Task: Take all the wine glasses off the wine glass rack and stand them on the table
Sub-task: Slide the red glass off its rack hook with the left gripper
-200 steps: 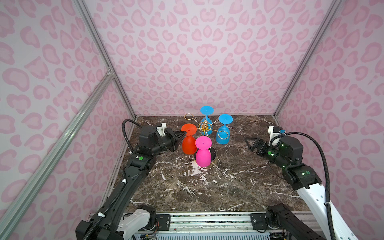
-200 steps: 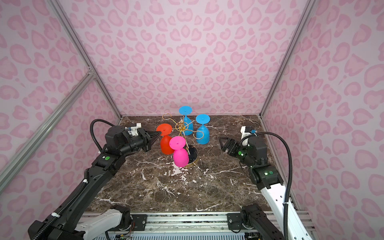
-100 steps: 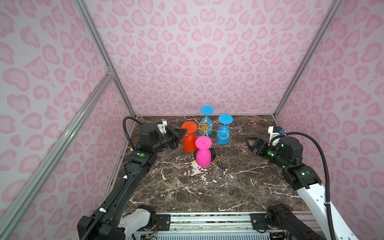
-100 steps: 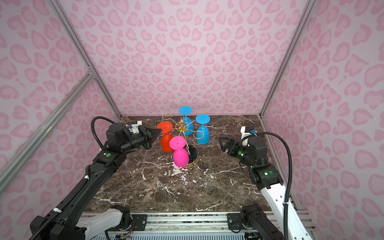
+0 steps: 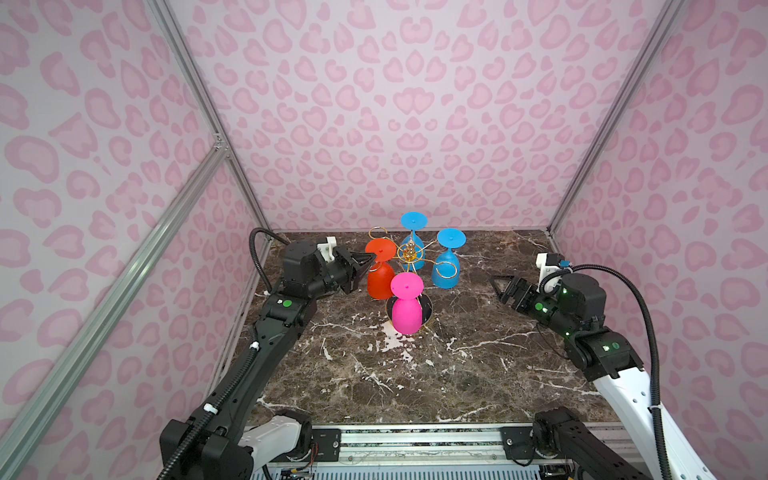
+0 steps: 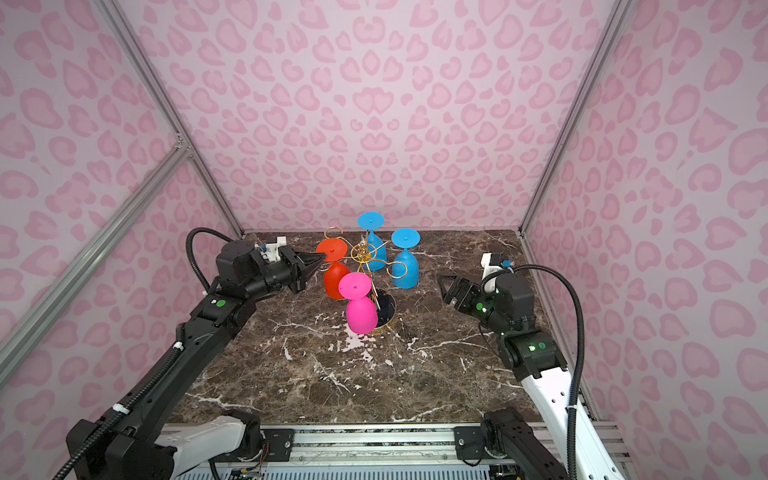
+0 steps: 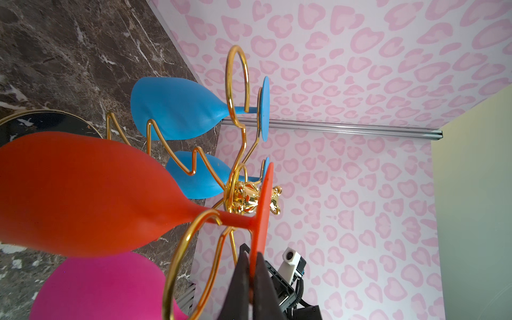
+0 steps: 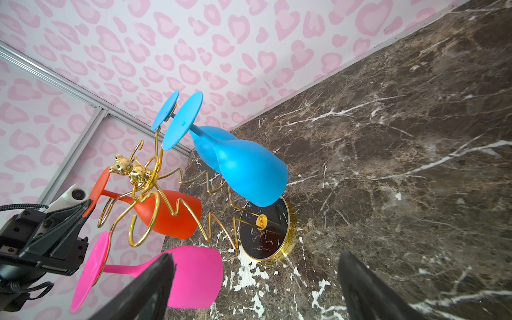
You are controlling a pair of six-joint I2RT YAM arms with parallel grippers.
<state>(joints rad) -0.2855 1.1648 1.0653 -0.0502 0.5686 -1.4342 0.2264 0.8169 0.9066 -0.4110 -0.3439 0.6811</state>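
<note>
The gold wire wine glass rack [image 5: 409, 254] stands on its round black base [image 8: 266, 235] at the back middle of the table. Hanging upside down from its looped arms are an orange wine glass [image 5: 380, 278], a pink one [image 5: 405, 311] and two blue ones [image 5: 444, 270]. My left gripper [image 5: 370, 262] is shut on the rim of the orange glass's foot [image 7: 261, 210]. The orange stem still lies inside a gold loop [image 7: 194, 230]. My right gripper [image 5: 498, 286] is open and holds nothing. It points at the rack from the right, well apart from it.
Pink patterned walls close in the dark marble table [image 5: 415, 374] on three sides. The pink glass [image 8: 191, 277] hangs nearest the front, beside the orange one. An empty gold loop [image 7: 237, 80] sticks out at the back left of the rack.
My left gripper has moved up and a little toward the rack, and the orange glass has risen slightly with it. The right arm has stayed still.
</note>
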